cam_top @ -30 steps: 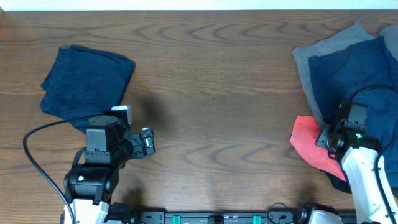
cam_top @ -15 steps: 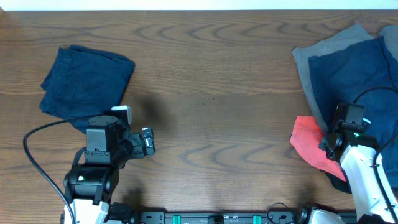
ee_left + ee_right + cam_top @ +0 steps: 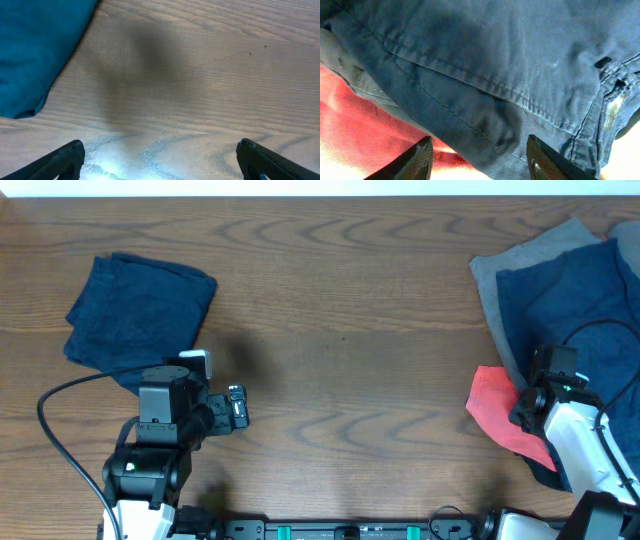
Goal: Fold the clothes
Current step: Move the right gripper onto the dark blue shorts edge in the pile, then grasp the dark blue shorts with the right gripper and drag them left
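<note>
A folded dark blue garment [image 3: 138, 310] lies at the left of the table; its edge shows in the left wrist view [image 3: 35, 55]. A pile at the right holds a dark blue garment [image 3: 575, 295], a grey one [image 3: 520, 260] and a red one [image 3: 498, 420]. My right gripper [image 3: 530, 395] is open, low over the pile; its fingers [image 3: 480, 162] straddle the blue denim hem [image 3: 485, 90] where it overlaps the red cloth [image 3: 365, 135]. My left gripper [image 3: 238, 407] is open and empty over bare wood [image 3: 160, 160], right of the folded garment.
The wooden table [image 3: 340, 330] stretches between the two cloth areas. A black cable [image 3: 60, 430] loops by the left arm base. A rail with green clips [image 3: 350, 530] runs along the front edge.
My right gripper has crept a little down on the pile. The left arm has not moved.
</note>
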Controlling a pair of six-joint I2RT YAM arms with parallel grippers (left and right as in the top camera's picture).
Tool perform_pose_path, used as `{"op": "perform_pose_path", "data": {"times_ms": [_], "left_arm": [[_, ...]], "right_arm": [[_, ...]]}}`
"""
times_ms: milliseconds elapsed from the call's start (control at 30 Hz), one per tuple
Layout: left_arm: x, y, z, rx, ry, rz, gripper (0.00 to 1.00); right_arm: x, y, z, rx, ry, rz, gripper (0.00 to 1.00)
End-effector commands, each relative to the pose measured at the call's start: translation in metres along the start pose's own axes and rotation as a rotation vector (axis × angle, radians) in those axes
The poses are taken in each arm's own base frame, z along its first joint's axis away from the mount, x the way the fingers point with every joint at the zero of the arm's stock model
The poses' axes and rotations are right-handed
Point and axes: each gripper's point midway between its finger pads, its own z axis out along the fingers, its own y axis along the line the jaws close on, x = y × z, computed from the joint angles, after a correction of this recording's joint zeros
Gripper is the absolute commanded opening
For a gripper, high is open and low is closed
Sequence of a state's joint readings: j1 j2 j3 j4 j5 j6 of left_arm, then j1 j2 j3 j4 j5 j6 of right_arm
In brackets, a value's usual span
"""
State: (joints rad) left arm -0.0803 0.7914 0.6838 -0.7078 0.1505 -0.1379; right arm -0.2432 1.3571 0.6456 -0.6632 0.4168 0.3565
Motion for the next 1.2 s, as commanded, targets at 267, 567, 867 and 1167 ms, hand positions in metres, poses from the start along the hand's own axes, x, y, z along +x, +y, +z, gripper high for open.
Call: {"op": "perform_pose_path", "data": {"times_ms": [267,567,867,1167], "left_arm": [[-0.008,-0.001,-0.004,0.0,-0.017,-0.01,0.98],[-0.008,-0.001,-0.004,0.0,-0.017,-0.01,0.98],[-0.008,-0.001,-0.004,0.0,-0.017,-0.01,0.98],[-0.008,-0.001,-0.004,0.0,-0.017,-0.01,0.98]], "right_arm": [[-0.003,-0.007,-0.001,0.018,-0.02,0.038,0.39],[-0.008,-0.008,-0.004,0.02,-0.044,0.055,0.24],[-0.01,-0.006,-0.004,0.009,-0.051,0.06,0.01],[-0.058,0.031,-0.073,-0.299,-0.151,-0.048,0.01]]}}
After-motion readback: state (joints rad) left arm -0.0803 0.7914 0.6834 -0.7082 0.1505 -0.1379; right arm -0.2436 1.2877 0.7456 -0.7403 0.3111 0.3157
